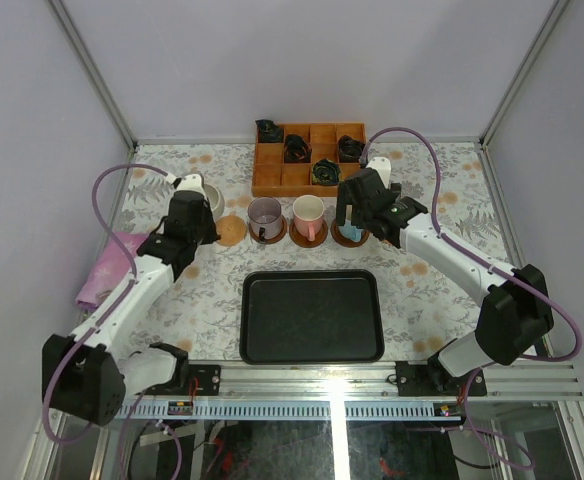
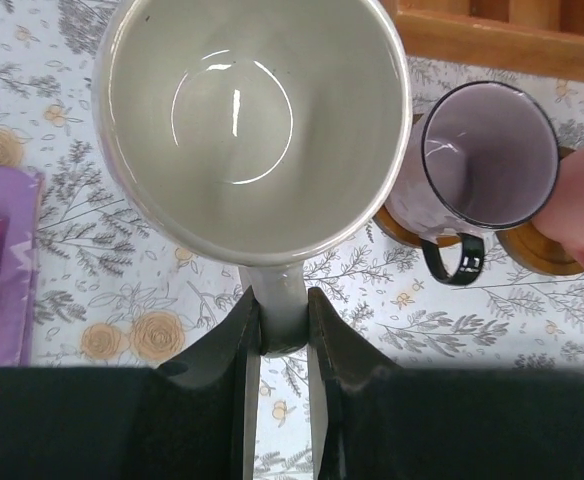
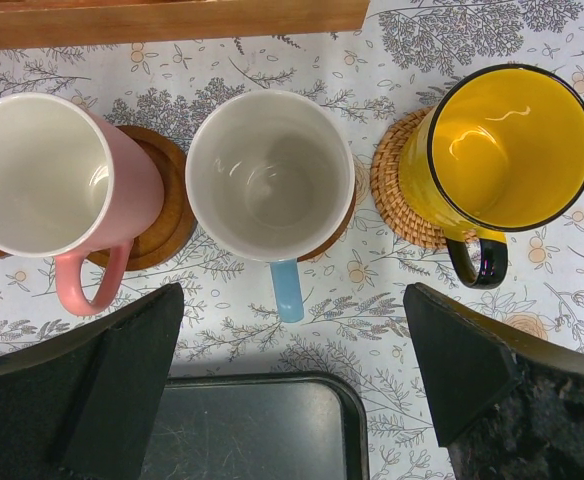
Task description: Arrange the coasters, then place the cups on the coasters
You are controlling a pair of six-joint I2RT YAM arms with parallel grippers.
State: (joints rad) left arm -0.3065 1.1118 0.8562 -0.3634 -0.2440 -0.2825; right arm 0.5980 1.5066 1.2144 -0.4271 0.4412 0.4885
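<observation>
Cups: the cream-white cup (image 2: 252, 130) lies directly ahead of the left gripper (image 2: 284, 330), whose jaws are clamped on its handle. The mauve cup (image 2: 487, 155) stands ahead and right of those jaws, on a coaster (image 2: 397, 228). The right gripper (image 3: 292, 300) has its jaws spread wide and grips nothing. The light blue cup (image 3: 270, 175) stands ahead, centred between them, with the pink cup (image 3: 42, 175) ahead of the left jaw and the yellow cup (image 3: 507, 145) ahead of the right jaw.

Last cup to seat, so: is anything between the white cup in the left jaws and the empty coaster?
Nothing visible. The held white cup is right beside the bare coaster; the mauve cup stands close by on the next one.
</observation>
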